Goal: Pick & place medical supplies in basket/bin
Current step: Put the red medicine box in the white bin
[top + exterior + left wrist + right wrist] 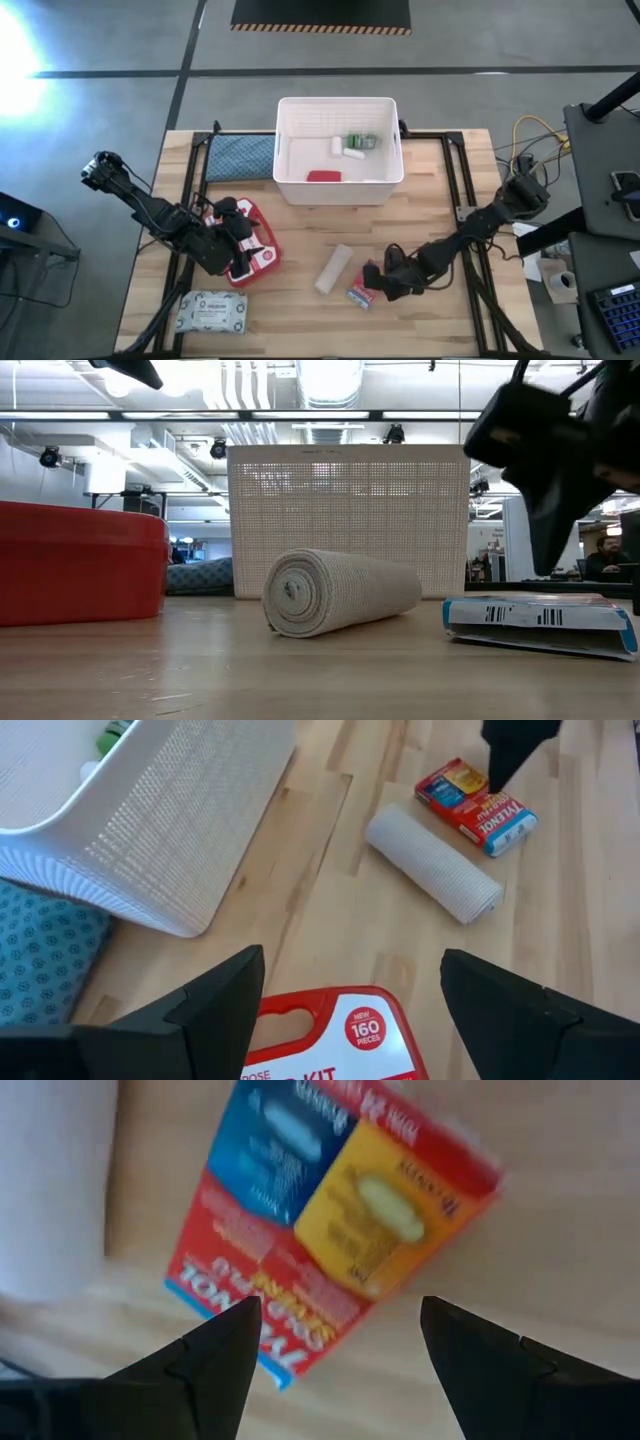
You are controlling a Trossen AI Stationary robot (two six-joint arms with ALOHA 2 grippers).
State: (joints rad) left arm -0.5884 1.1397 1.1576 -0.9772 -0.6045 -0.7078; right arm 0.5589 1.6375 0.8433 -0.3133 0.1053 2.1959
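The white slotted basket (pixel 338 190) stands at the table's far middle and holds the red tube (pixel 323 176), the green-capped bottle (pixel 360 141) and small white pieces (pixel 338 146). The red-and-white first-aid pouch (pixel 262 246) lies flat at left, and my left gripper (pixel 244 248) hovers open above it (pixel 340 1040). The beige bandage roll (pixel 334 268) lies on its side in the middle. The small orange-blue box (pixel 362 293) lies flat beside it. My right gripper (pixel 378 282) hangs open just above the box (pixel 330 1230). The grey-white wipes pack (pixel 212 312) lies near the front left edge.
The blue-grey cloth pad (pixel 240 157) lies left of the basket, against its wall. Black frame rails (pixel 455 190) run along the table's left and right sides. Bare wood shows between the roll and the basket and along the front right.
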